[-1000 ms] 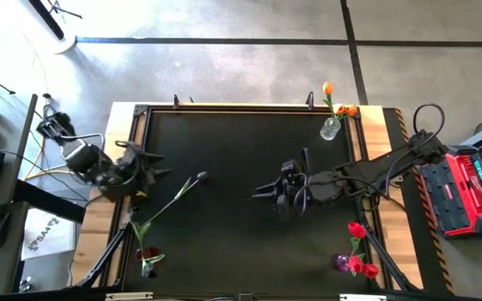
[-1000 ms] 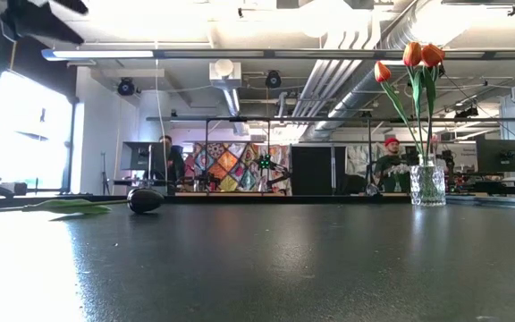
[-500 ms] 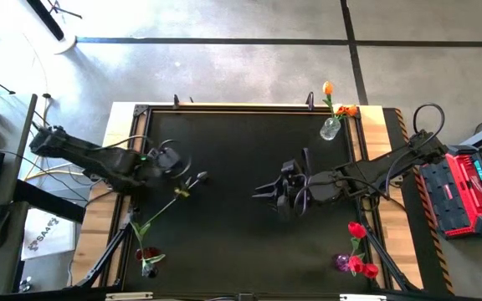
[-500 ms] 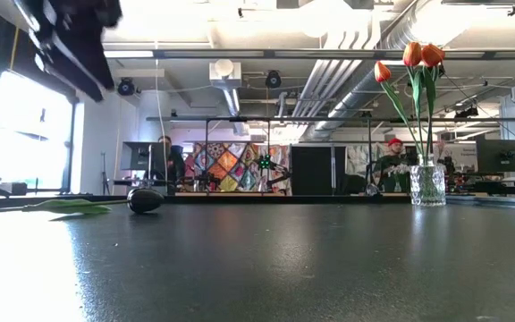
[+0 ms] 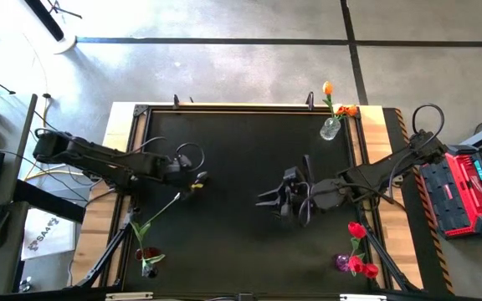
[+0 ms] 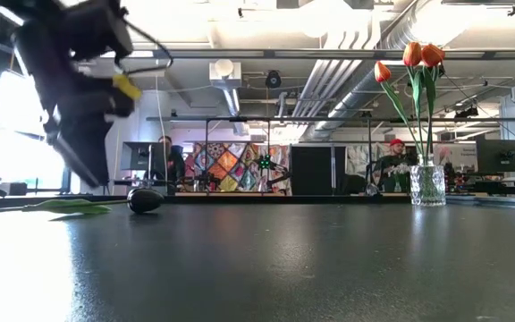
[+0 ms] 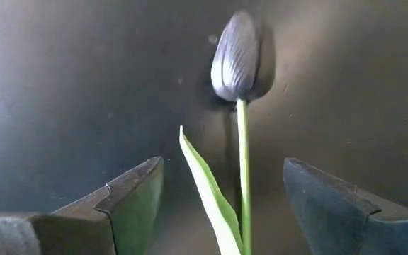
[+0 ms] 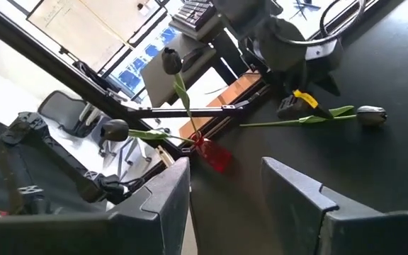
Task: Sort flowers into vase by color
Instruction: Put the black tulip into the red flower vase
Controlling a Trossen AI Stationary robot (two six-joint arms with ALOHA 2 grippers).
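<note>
Overhead, left arm's fingers (image 7: 132, 205) apart astride the purple tulip (image 7: 236, 57); right arm's fingers (image 8: 289, 198) apart, mid-table, empty.

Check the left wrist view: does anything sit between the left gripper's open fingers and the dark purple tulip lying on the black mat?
Only the tulip's own parts: the left gripper straddles the green stem and leaf below the dark purple tulip; otherwise bare black mat.
</note>
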